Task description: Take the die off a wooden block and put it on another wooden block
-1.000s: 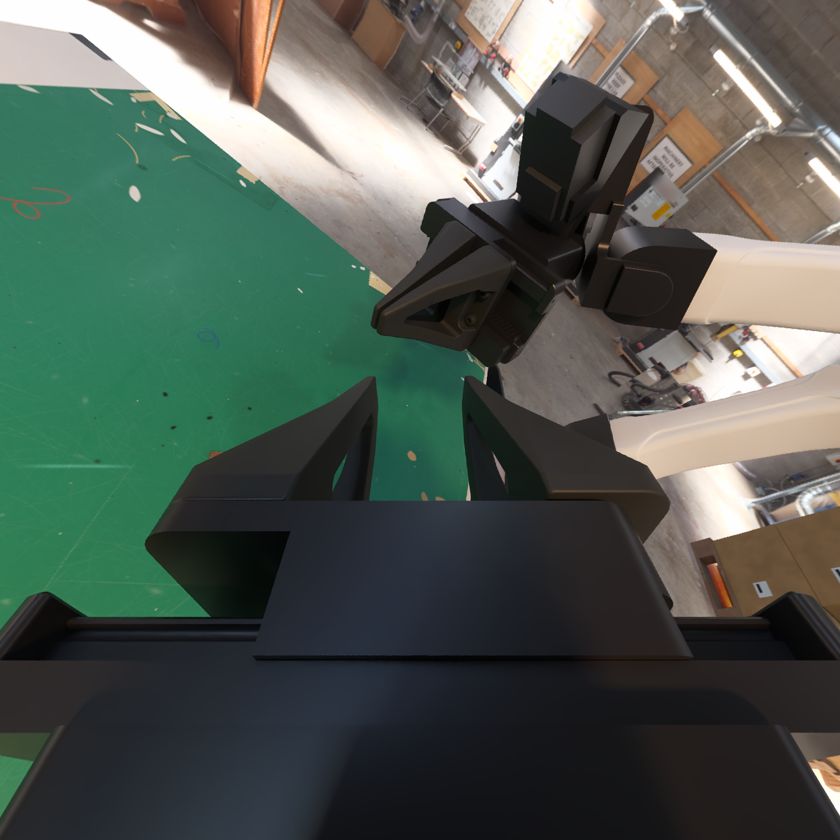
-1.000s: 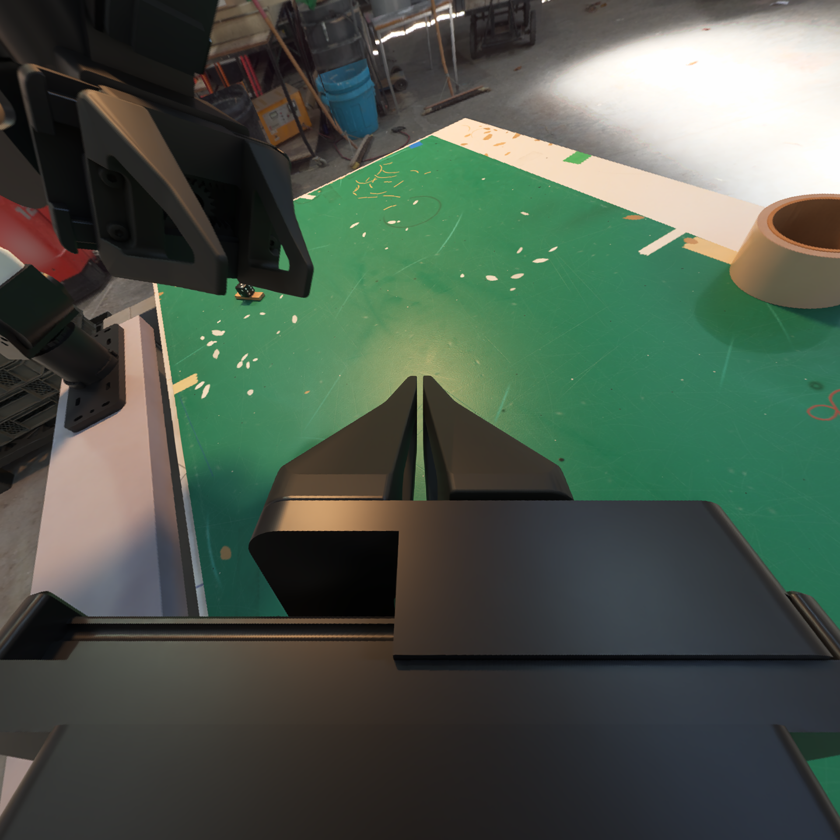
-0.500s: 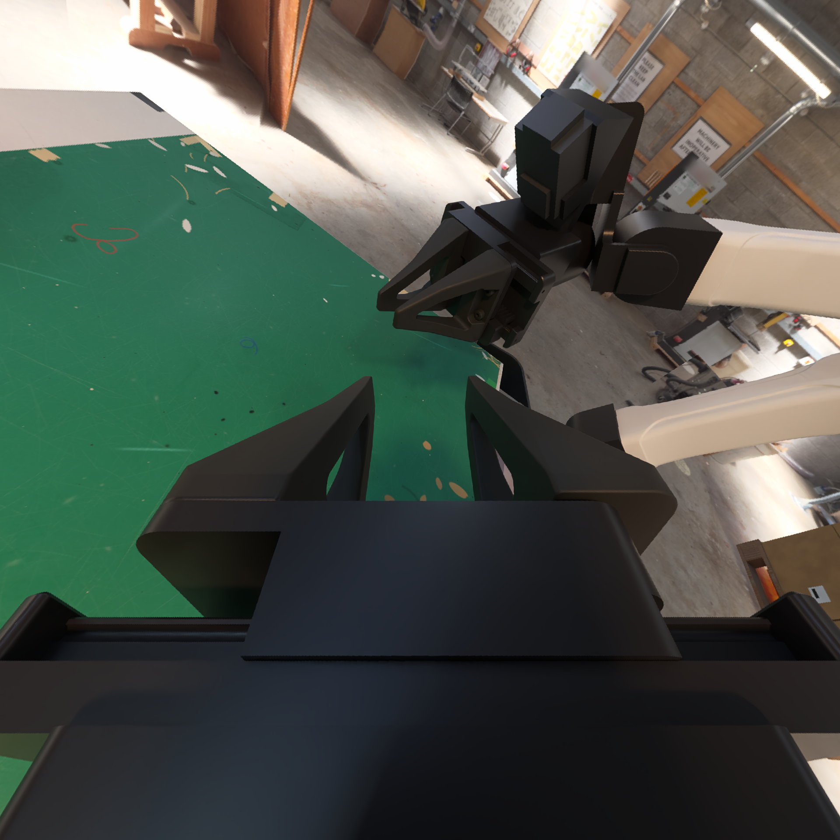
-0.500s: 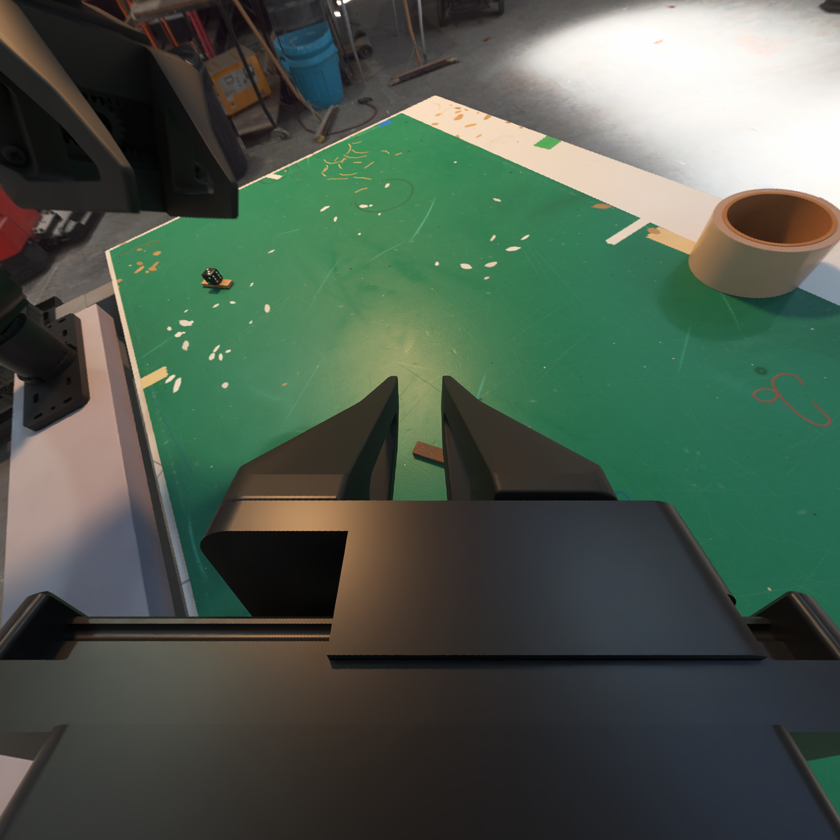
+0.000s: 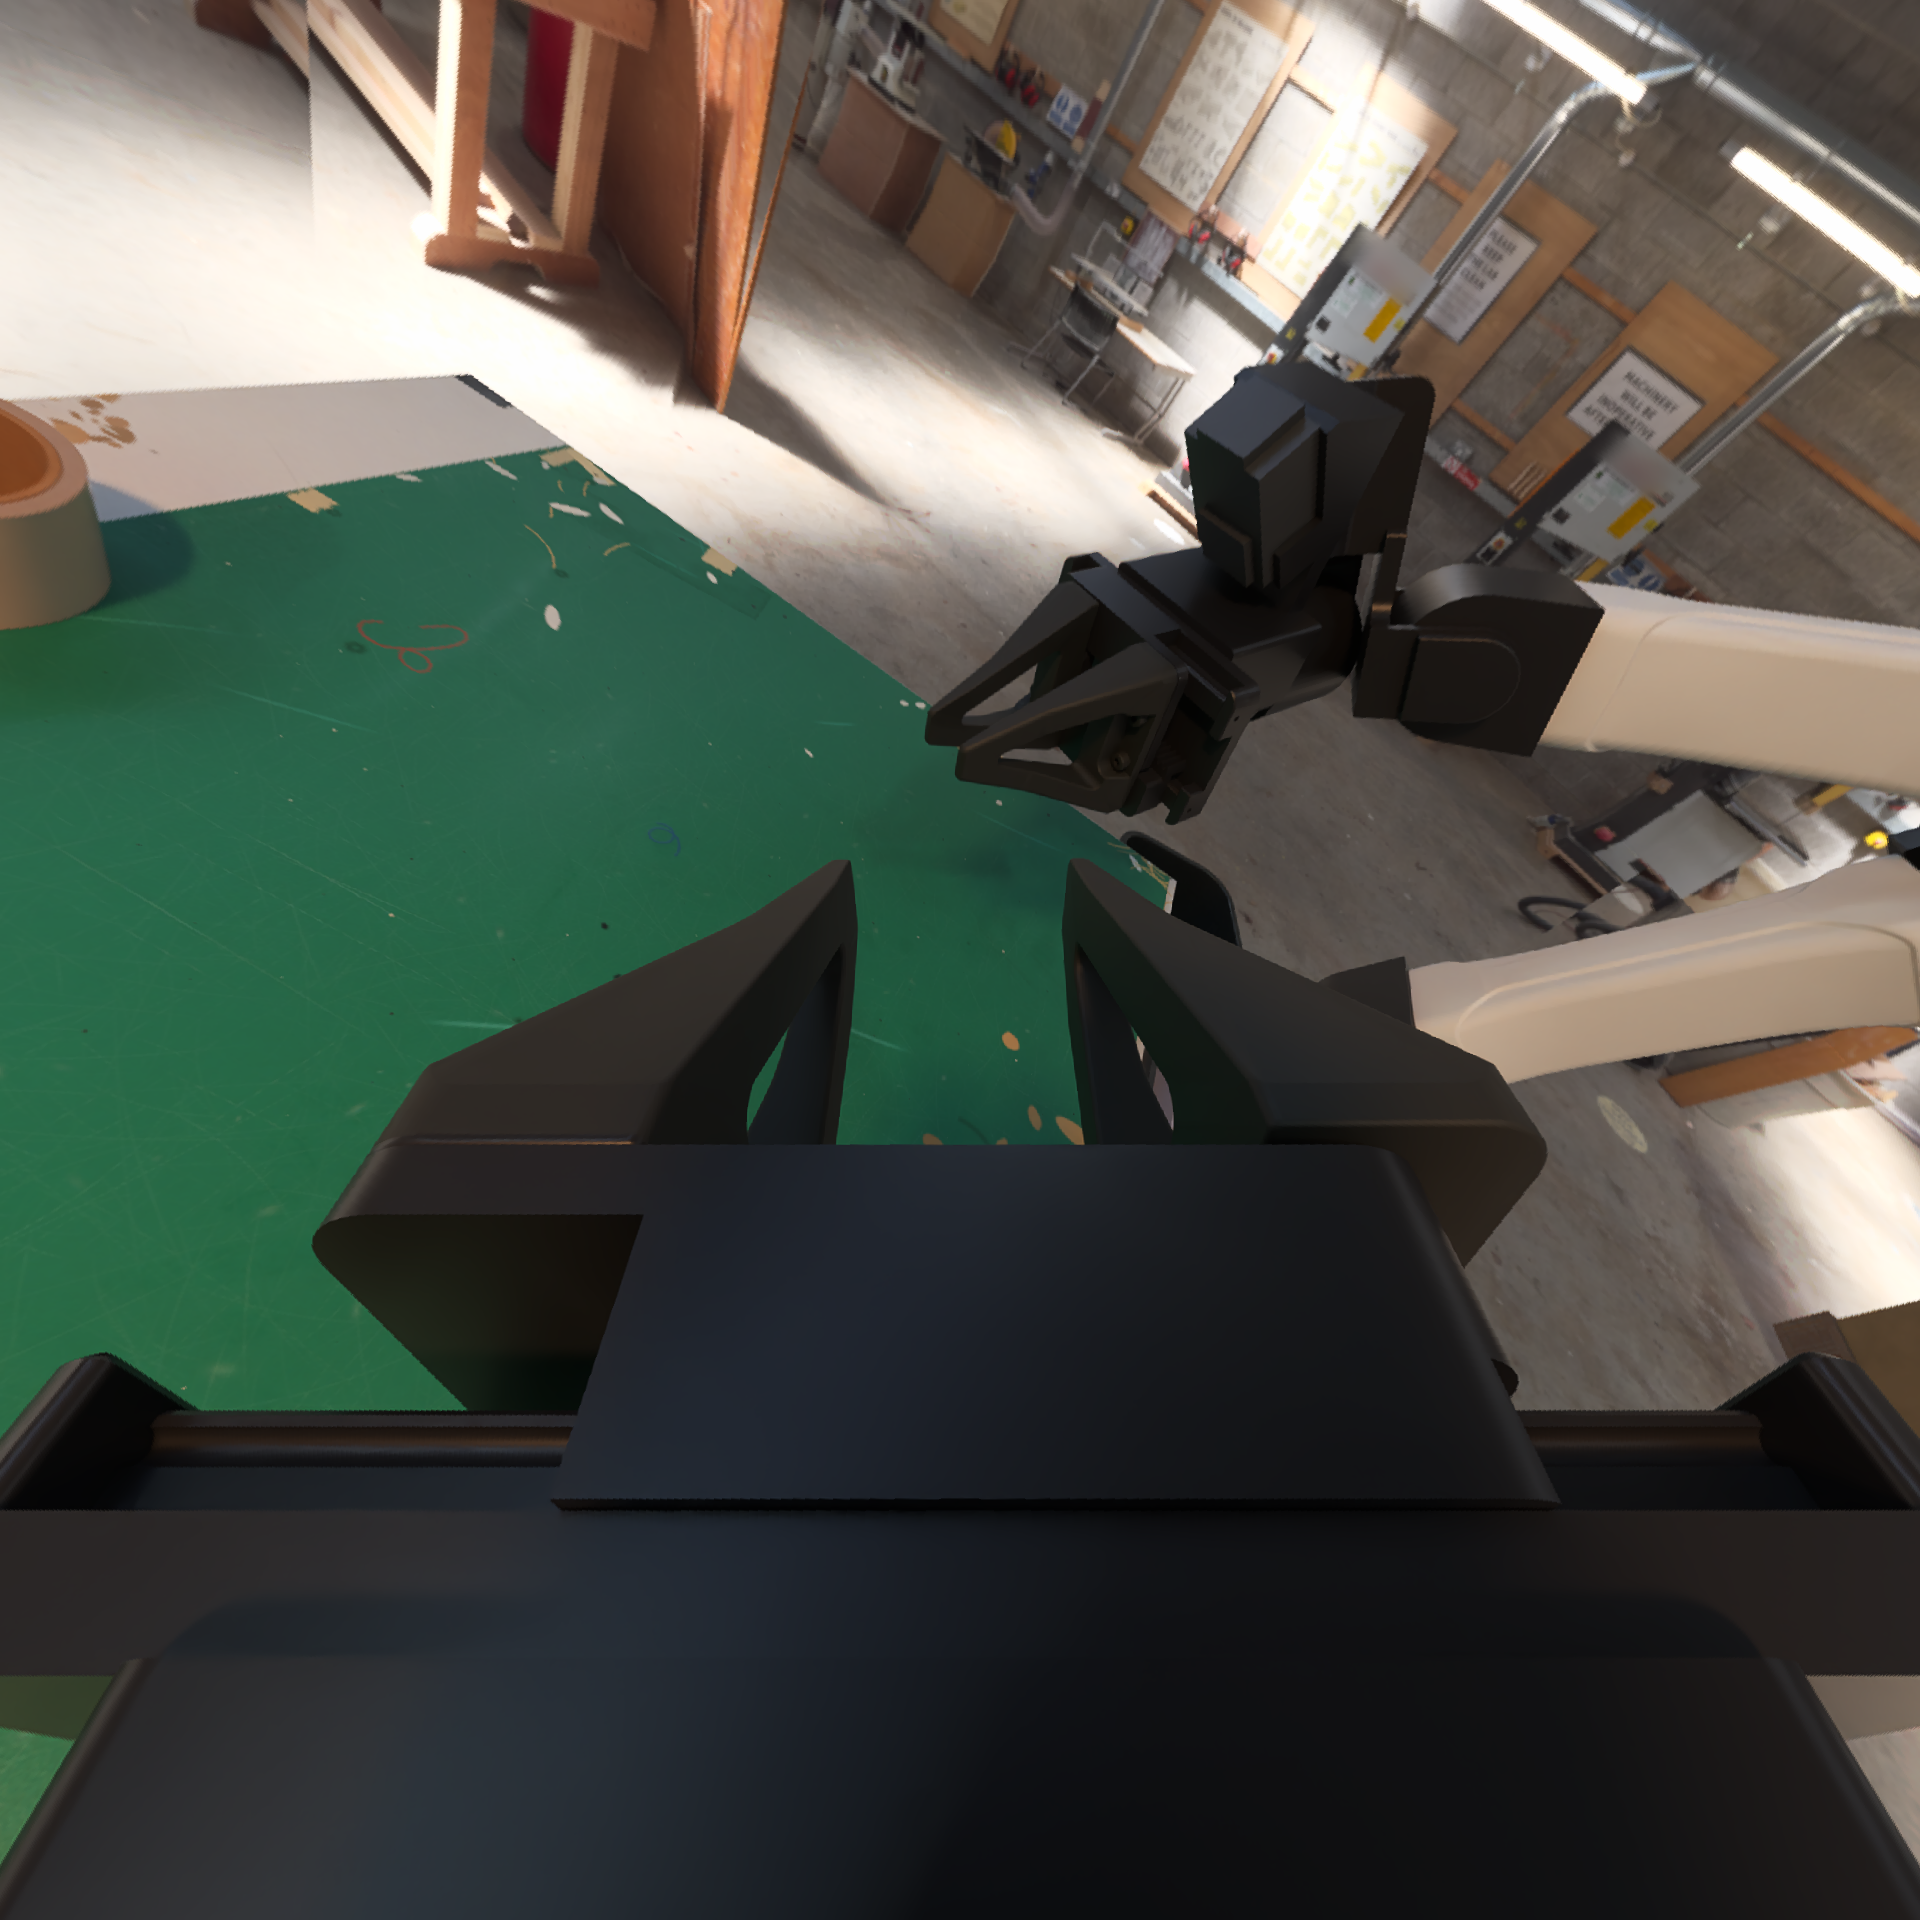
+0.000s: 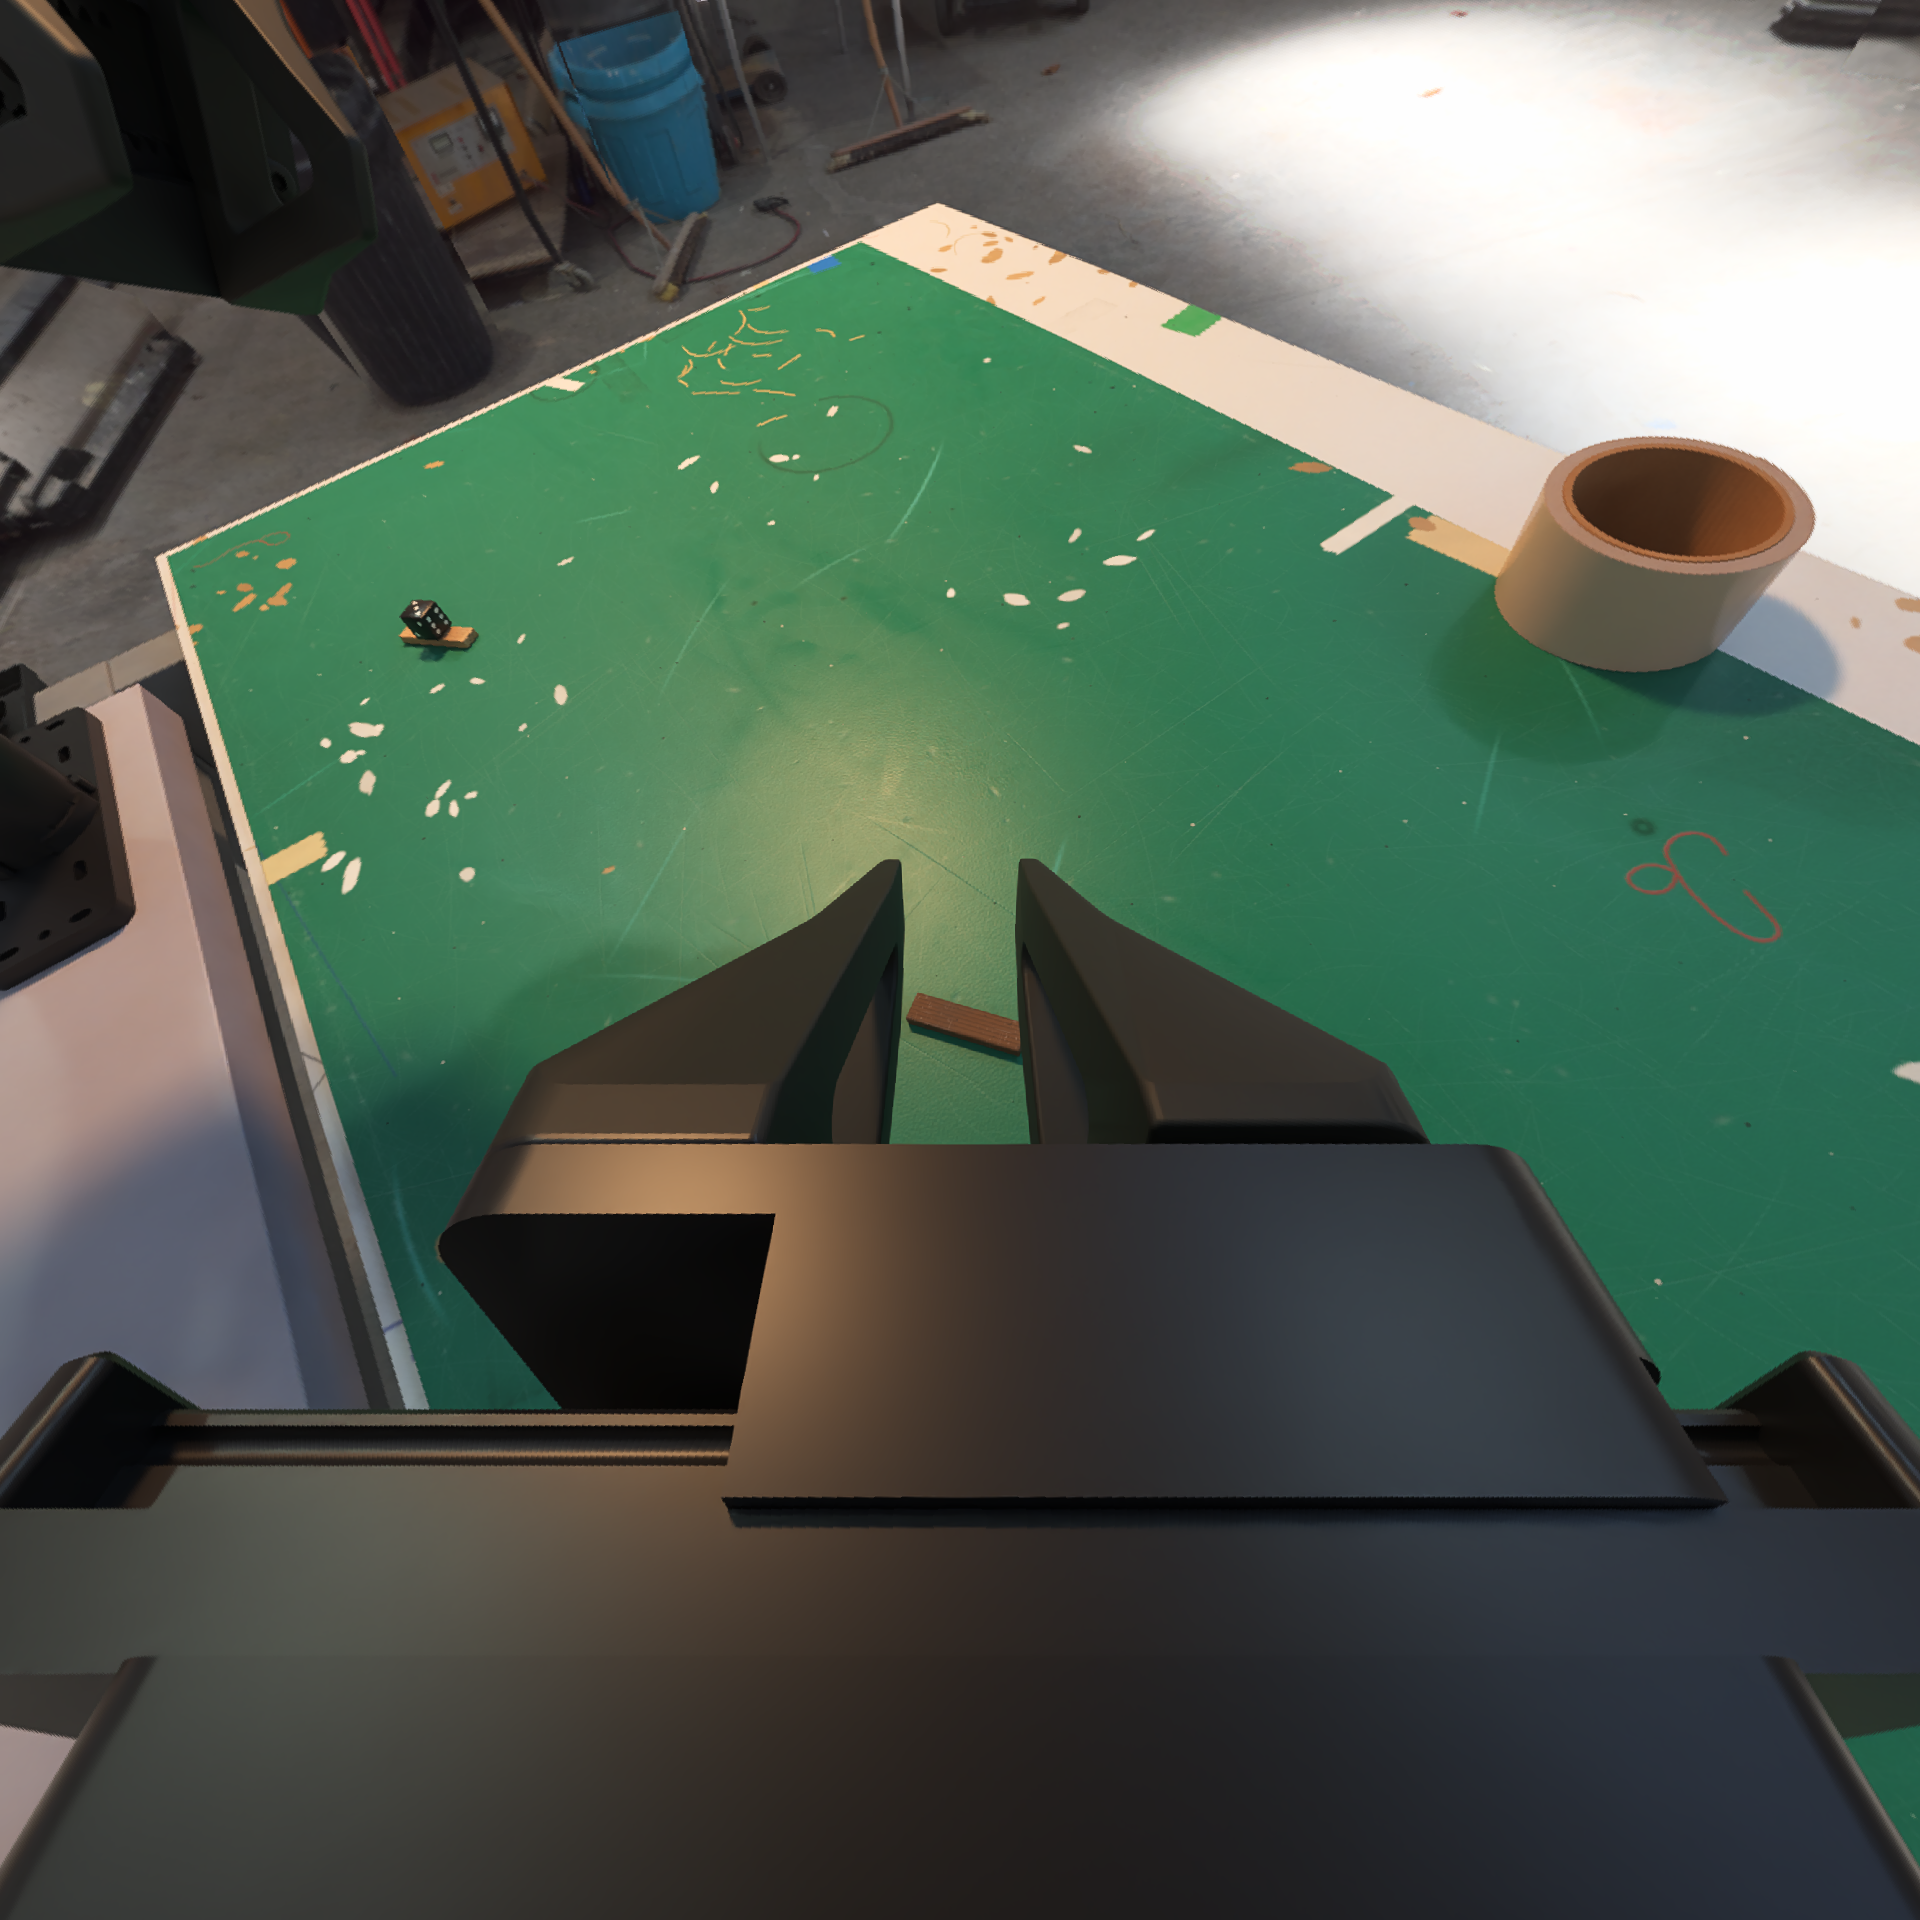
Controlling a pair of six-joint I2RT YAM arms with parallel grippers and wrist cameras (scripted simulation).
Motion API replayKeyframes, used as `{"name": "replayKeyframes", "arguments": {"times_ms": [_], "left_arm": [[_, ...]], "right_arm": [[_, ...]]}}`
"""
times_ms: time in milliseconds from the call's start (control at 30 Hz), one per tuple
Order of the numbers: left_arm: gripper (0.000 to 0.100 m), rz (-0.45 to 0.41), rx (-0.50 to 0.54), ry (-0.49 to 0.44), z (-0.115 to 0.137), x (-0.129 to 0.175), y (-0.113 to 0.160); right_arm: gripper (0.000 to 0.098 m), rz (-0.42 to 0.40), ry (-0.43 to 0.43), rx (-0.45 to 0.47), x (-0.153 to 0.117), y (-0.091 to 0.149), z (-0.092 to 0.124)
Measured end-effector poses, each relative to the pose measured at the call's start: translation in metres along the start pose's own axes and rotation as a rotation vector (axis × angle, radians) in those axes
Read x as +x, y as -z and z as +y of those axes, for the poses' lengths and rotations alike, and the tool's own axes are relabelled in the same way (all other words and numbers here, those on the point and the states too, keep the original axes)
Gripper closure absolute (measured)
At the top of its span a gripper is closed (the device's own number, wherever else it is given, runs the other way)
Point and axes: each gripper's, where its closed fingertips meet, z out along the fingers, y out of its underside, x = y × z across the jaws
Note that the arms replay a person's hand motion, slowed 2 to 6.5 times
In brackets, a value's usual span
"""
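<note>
In the right wrist view a small black die (image 6: 425,619) sits on a thin light wooden block (image 6: 441,637) at the far left of the green mat (image 6: 935,675). A darker flat wooden block (image 6: 963,1023) lies on the mat, seen between my right gripper's fingers. My right gripper (image 6: 959,868) is open and empty, above that block. My left gripper (image 5: 959,871) is open and empty over the mat's right edge; neither die nor blocks show in its view. The right gripper also shows in the left wrist view (image 5: 945,732).
A wide roll of tan tape (image 6: 1652,551) stands at the mat's far right edge, also in the left wrist view (image 5: 36,540). A black arm base (image 6: 52,831) stands on the white strip at left. Part of the left arm (image 6: 177,135) hangs at the top left.
My right gripper has opened and pulled back and up, bringing the dark block into view between its fingers. My left gripper has risen and drawn away from the right one; the tape roll entered its view.
</note>
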Motion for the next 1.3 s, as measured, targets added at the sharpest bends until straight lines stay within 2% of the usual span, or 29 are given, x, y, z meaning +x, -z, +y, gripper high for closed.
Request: {"name": "replayKeyframes", "arguments": {"times_ms": [233, 500, 1300], "left_arm": [[0.066, 0.007, 0.058, 0.017, -0.011, -0.001, 0.011], [0.066, 0.011, 0.075, 0.031, -0.012, -0.002, 0.011], [0.063, 0.022, -0.077, 0.012, 0.029, 0.007, -0.038]], "right_arm": [[0.0791, -0.015, -0.009, 0.002, -0.002, 0.001, -0.001], [0.0791, -0.02, -0.028, -0.009, -0.002, -0.001, 0.001], [0.0819, -0.067, -0.068, 0.0, -0.009, -0.001, -0.001]]}}
